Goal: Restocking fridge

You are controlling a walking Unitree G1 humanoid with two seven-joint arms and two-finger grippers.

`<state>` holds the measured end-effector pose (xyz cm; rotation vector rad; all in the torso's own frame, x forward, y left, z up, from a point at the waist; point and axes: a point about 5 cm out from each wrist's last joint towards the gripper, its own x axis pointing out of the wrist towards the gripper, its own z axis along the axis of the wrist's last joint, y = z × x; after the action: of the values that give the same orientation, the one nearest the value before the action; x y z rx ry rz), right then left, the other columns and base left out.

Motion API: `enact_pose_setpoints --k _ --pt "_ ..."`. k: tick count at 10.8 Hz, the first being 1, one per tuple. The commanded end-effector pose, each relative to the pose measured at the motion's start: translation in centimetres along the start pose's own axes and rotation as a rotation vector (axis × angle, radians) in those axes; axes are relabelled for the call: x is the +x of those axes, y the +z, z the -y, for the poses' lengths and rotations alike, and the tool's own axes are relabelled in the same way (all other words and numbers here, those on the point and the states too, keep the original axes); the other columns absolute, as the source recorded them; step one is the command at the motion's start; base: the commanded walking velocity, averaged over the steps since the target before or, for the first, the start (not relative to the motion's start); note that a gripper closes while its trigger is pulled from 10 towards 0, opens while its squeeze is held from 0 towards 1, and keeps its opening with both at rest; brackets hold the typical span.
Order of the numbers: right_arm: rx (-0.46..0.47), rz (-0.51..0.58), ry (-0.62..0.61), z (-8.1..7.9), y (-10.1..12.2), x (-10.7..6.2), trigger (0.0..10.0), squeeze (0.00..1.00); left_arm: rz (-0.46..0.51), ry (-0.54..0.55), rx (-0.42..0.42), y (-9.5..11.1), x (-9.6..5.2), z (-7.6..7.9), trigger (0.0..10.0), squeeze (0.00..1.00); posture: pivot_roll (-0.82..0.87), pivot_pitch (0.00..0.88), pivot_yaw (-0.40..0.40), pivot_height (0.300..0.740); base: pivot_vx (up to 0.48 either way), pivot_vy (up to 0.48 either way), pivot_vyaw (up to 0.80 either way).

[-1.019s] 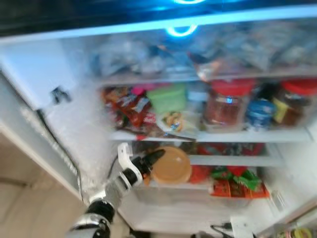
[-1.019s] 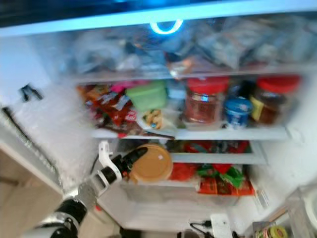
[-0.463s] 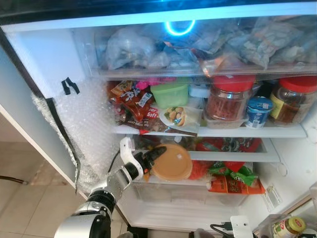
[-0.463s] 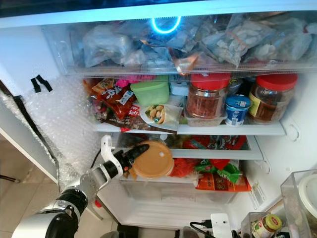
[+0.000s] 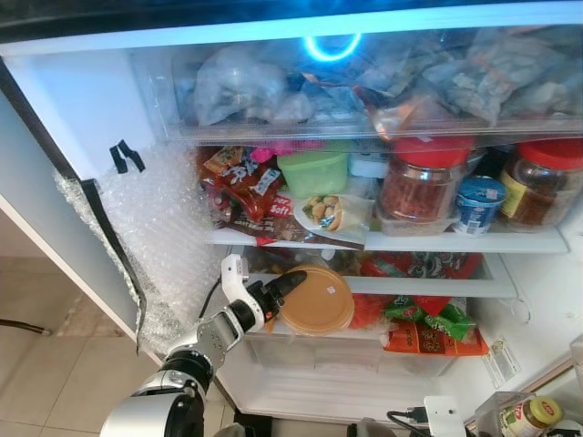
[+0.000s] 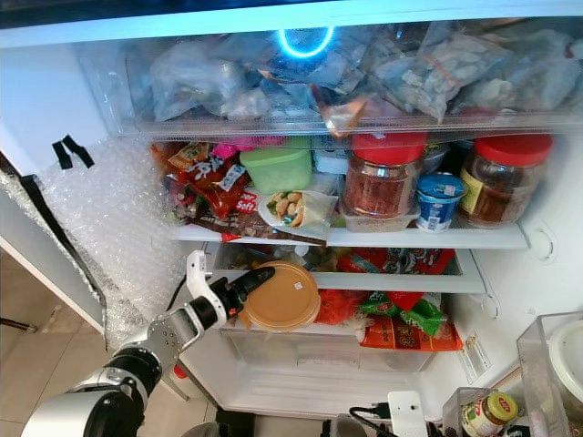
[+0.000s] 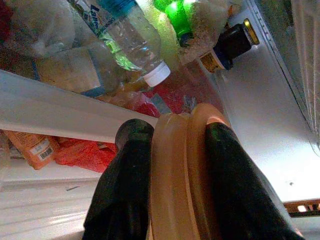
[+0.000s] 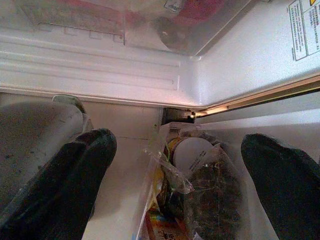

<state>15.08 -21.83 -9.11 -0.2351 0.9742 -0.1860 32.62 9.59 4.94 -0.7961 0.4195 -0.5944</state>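
Left wrist view: left gripper [image 7: 172, 165] fingers clamp tan lidded container [image 5: 316, 300]; right wrist view: right gripper [image 8: 180, 165] fingers spread, empty.

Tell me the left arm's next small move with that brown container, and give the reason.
Probably ease it further in and set it down on the lower shelf. The left gripper is shut on the brown lidded container, held on edge at the shelf's front, with a water bottle and red packets behind it, so it should go in slowly.

Inside the fridge, the middle shelf [image 6: 428, 238] carries two red-lidded jars [image 6: 381, 182], a blue yogurt cup [image 6: 438, 201], a green container [image 6: 270, 168] and snack packets [image 6: 211, 187].
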Motion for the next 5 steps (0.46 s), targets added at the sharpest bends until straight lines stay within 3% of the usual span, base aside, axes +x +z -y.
enact_pose_setpoints --k 1,4,5 --pt "-0.005 -0.052 0.042 -1.23 -1.32 -0.39 10.0 0.0 -0.012 0.001 0.009 0.18 -0.05 -0.05 10.0 0.0 -0.14 0.011 0.089 0.66 0.0 0.0 0.0" --pt "-0.005 -0.052 0.042 -1.23 -1.32 -0.39 10.0 0.0 -0.012 0.001 0.009 0.18 -0.05 -0.05 10.0 0.0 -0.14 0.011 0.089 0.66 0.0 0.0 0.0" --pt "-0.005 -0.054 0.042 -1.31 -1.51 -0.46 10.0 0.0 -0.038 -0.012 0.019 -0.23 0.23 0.16 10.0 0.0 -0.14 0.05 0.101 0.66 0.0 0.0 0.0"
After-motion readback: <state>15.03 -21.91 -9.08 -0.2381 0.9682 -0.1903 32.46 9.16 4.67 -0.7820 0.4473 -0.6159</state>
